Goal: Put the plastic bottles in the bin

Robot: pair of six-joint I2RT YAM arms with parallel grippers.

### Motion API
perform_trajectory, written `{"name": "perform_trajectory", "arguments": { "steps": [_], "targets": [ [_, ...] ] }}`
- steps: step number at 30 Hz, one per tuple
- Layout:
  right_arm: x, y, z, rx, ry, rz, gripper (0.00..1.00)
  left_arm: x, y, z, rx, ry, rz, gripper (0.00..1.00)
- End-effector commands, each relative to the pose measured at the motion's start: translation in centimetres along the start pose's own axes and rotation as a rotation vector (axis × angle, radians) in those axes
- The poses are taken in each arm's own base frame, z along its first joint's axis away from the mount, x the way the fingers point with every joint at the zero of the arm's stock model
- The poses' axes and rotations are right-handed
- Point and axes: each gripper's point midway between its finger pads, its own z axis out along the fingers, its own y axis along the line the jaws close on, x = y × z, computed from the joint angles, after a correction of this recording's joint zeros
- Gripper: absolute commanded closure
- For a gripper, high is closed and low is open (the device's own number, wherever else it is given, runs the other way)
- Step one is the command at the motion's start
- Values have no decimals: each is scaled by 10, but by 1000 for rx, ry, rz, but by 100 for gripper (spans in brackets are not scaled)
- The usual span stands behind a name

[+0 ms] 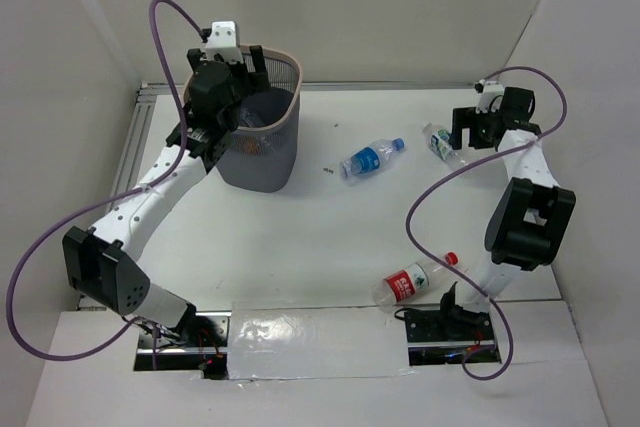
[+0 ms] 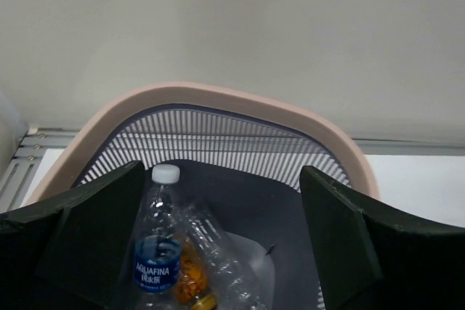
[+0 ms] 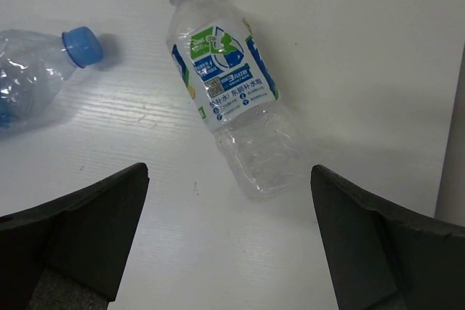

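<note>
Left gripper (image 2: 218,248) spread empty over bin (image 2: 218,96); right gripper (image 3: 229,241) spread above green-label bottle (image 3: 231,92), likely next: descend, clench.

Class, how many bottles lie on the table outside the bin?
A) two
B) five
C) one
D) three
D: on the table lie a blue-labelled bottle, a green-labelled bottle and a red-labelled bottle, all outside the bin.

Bin partly filled, table open
The left gripper (image 2: 221,241) hangs over the mouth of the tall dark grey mesh bin (image 2: 218,99); bare white table (image 3: 356,41) rings the clear green-labelled plastic bottle (image 3: 231,85), with a blue-capped clear bottle (image 3: 40,70) lying near.
</note>
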Motion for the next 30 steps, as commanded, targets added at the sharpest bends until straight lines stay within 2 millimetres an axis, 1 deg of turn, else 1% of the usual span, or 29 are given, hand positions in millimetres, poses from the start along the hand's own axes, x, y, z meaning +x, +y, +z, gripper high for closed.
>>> {"name": "perform_trajectory", "arguments": {
  "steps": [1, 2, 3, 4, 5, 6, 7, 8, 9, 10, 11, 12, 13, 14, 15, 16, 18, 19, 20, 21, 22, 23, 25, 26, 27, 28, 29, 30],
  "targets": [
    [-26, -8, 4, 68, -49, -80, 1, -72, -23, -28, 138, -152, -43, 0],
    [-24, -2, 10, 65, -35, -100, 1, -82, -36, -36, 206, -171, -40, 0],
    [-26, -1, 14, 72, -31, -107, 1, -83, -54, -47, 278, -167, -26, 0],
    [-20, -5, 23, 73, 3, -112, 1, -94, -65, -60, 335, -183, -33, 0],
    [-21, -2, 28, 73, 9, -120, 1, -91, -82, -72, 421, -170, -6, 0],
    [-19, 2, 34, 60, 27, -122, 1, -90, -105, -90, 505, -163, 2, 0],
    [-16, -1, 43, 65, 47, -118, 1, -85, -115, -103, 557, -149, 6, 0],
    [-17, -3, 47, 64, 50, -117, 1, -79, -125, -115, 605, -131, 11, 0],
    [-15, 1, 52, 60, 66, -134, 1, -60, -135, -124, 648, -91, 26, 0],
    [-11, 1, 61, 68, 95, -137, 1, -49, -152, -143, 707, -64, 31, 0],
    [-8, -2, 65, 75, 112, -143, 1, -36, -155, -152, 721, -35, 42, 0],
    [-7, 1, 70, 65, 124, -147, 1, -31, -156, -164, 742, -21, 34, 0],
    [-3, -4, 77, 83, 147, -145, 1, -3, -164, -178, 775, 42, 44, 0],
    [2, -6, 80, 87, 169, -142, 1, 9, -165, -186, 783, 67, 39, 0],
    [3, -6, 83, 86, 172, -141, 1, 19, -166, -194, 799, 90, 35, 0],
    [13, -4, 90, 84, 206, -153, 1, 40, -169, -211, 829, 138, 23, 0],
    [13, -8, 91, 104, 211, -155, 1, 64, -167, -224, 829, 194, 16, 0],
    [17, -4, 96, 93, 224, -170, 2, 84, -164, -231, 818, 238, 7, 0],
    [25, -4, 99, 84, 248, -175, 8, 106, -164, -243, 817, 291, 12, 0],
    [25, -4, 99, 84, 248, -175, 8, 107, -167, -249, 834, 293, 14, 0],
    [27, -1, 98, 68, 255, -172, 13, 123, -161, -254, 812, 331, 15, 0],
    [31, 1, 101, 55, 261, -178, 24, 128, -162, -263, 825, 344, 9, 0],
    [35, 8, 100, 12, 273, -178, 40, 142, -160, -270, 824, 381, -4, 0],
    [31, 10, 98, 3, 260, -179, 49, 160, -158, -277, 826, 421, 3, 0],
    [28, 17, 95, -37, 252, -187, 61, 168, -159, -282, 834, 440, 4, 0],
    [34, 24, 92, -71, 271, -176, 65, 174, -157, -283, 829, 455, 3, 0],
    [24, 28, 86, -100, 250, -202, 69, 186, -156, -289, 832, 481, 11, 0],
    [5, 42, 77, -176, 198, -211, 72, 191, -154, -290, 827, 495, 11, 0]
  ]
}}
